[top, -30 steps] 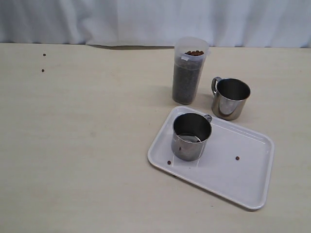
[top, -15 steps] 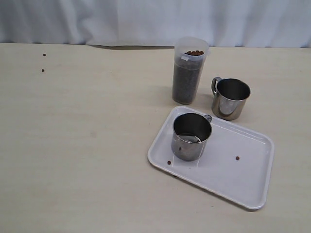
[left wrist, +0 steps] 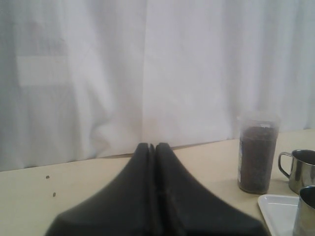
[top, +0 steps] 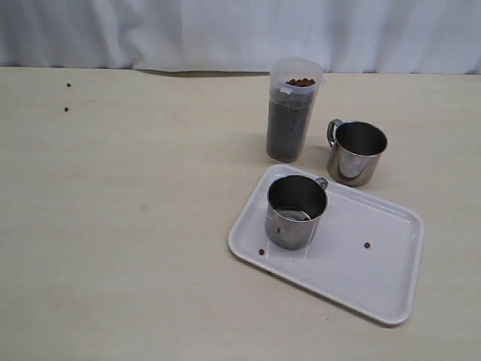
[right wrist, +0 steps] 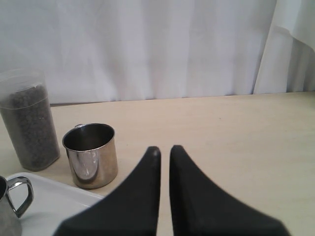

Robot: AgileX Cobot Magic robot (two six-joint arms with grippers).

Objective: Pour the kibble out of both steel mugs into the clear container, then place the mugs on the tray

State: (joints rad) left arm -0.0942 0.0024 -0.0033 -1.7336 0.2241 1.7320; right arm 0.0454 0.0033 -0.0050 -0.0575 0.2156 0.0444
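Note:
The clear container (top: 294, 113) stands at the back of the table, filled almost to the rim with kibble (top: 288, 128). One steel mug (top: 355, 153) stands upright on the table just right of it, beside the tray (top: 368, 274). The other steel mug (top: 295, 212) stands upright on the tray's left part. Neither arm shows in the exterior view. My left gripper (left wrist: 152, 146) is shut and empty, far from the container (left wrist: 257, 157). My right gripper (right wrist: 165, 149) is shut to a thin slit, holding nothing, a little way from the table mug (right wrist: 91, 155).
Two loose pellets lie on the tray, one at its left rim (top: 261, 252) and one mid-tray (top: 367, 245). Two more pellets (top: 68, 86) lie far left on the table. A white curtain (top: 240, 30) hangs behind the table's back edge.

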